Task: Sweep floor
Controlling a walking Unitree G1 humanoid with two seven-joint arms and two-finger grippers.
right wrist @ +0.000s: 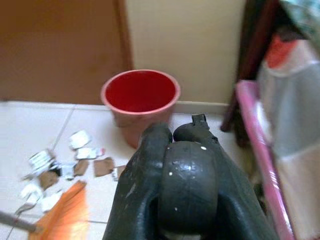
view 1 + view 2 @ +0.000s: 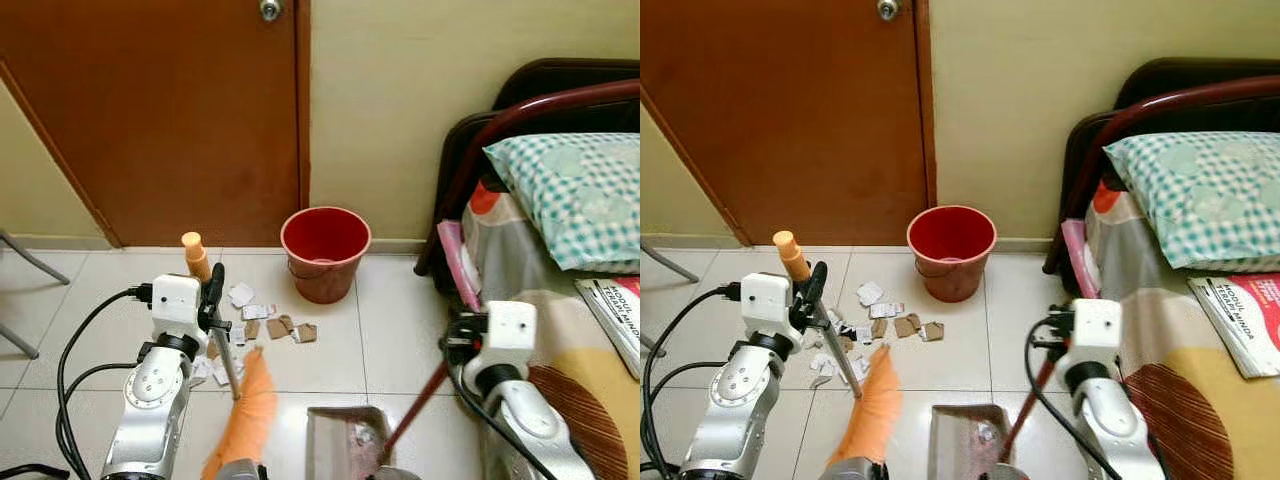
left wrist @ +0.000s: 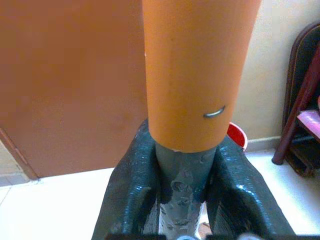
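A brown door (image 2: pixel 170 110) is standing shut at the far edge of the tiled floor (image 2: pixel 330 350), beside a cream wall (image 2: pixel 400 100). A bed (image 2: pixel 1180 330) with a checked pillow (image 2: pixel 580 195) is running along the floor's right edge, a magazine (image 2: pixel 1240 320) lying on it. A red bucket (image 2: pixel 325 250) is sitting on the floor near the wall, just right of the door frame. The left gripper (image 2: pixel 212 300) is clamping its jaws on the grey shaft of the broom (image 2: pixel 245 420), just under the orange grip; the orange bristles are resting on the tiles at the near edge of the floor. The right gripper (image 1: pixel 187 185) is closing its jaws around the black end of the dustpan handle (image 2: pixel 415 410). The dustpan (image 2: pixel 345 440) is lying on the floor just right of the bristles, scraps showing inside. Paper scraps (image 2: pixel 270 325) are lying scattered between bucket and broom
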